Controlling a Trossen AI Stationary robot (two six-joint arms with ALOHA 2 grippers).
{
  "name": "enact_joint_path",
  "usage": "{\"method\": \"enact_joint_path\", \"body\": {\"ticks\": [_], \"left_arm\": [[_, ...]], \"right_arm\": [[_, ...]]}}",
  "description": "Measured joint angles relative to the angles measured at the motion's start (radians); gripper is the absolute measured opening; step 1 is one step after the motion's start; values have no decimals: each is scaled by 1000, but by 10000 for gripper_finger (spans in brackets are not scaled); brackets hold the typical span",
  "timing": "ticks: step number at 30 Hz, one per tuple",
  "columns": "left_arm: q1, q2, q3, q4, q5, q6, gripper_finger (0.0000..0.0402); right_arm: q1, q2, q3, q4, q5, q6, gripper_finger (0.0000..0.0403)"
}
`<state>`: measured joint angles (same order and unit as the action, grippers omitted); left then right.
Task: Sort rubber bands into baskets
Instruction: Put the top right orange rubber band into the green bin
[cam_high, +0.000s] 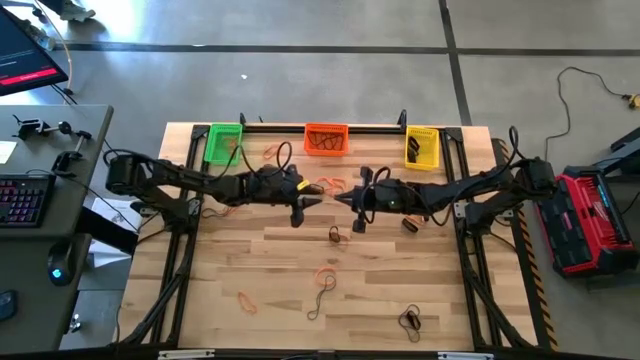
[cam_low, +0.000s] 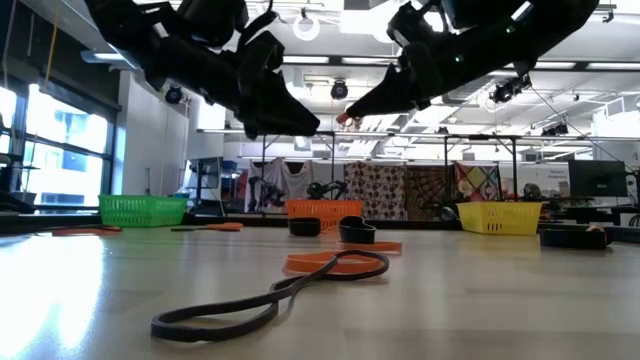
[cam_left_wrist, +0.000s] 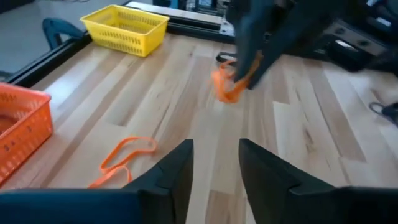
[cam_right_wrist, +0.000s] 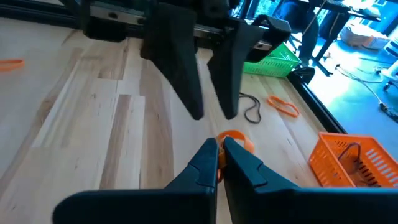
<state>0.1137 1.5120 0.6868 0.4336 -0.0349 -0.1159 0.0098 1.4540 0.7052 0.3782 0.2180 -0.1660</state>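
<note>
Wooden tabletop (cam_high: 300, 260) carried scattered rubber bands (cam_high: 325, 278), with three baskets (cam_high: 326, 139) along its far edge. Above its middle, the right gripper (cam_right_wrist: 219, 157) had its jaws clamped on an orange band (cam_left_wrist: 225, 87). The left gripper (cam_left_wrist: 214, 163) faced it, jaws apart.

Green (cam_high: 223, 142), orange (cam_high: 326, 138), yellow baskets (cam_high: 422, 147); seemingly orange band (cam_right_wrist: 231, 140).

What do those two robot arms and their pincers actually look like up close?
Both arms are dark, jointed and slim, with black cables looping along them. Each ends in two tapering, wedge-shaped fingers: the left gripper has dark pointed fingers with a bluish sheen, and the right gripper looks the same. No markings are legible.
</note>
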Motion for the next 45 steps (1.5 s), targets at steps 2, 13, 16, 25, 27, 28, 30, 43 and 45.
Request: {"method": "enact_joint_path", "body": {"ticks": [2,13,16,25,27,28,30,43,45], "left_arm": [[5,0,0,9,7,-15,128],[5,0,33,47,216,-49,129],[6,0,37,50,216,-48,129],[3,0,37,50,263,-61,129],[3,0,37,50,274,-67,129],[3,0,37,49,288,-70,129],[1,0,37,50,299,-76,129],[1,0,37,42,312,-92,129],[-2,0,37,43,320,-97,129]], "right_arm": [[4,0,0,0,-1,-12,1],[34,0,0,19,-73,-71,0],[46,-1,0,24,-82,-71,0],[72,-1,0,30,-101,-78,0],[72,-1,0,38,-118,-79,0],[72,-1,0,43,-121,-80,0],[72,-1,0,47,-122,-87,0],[72,-1,0,62,-153,-102,0],[72,-1,0,71,-166,-102,0]]}}
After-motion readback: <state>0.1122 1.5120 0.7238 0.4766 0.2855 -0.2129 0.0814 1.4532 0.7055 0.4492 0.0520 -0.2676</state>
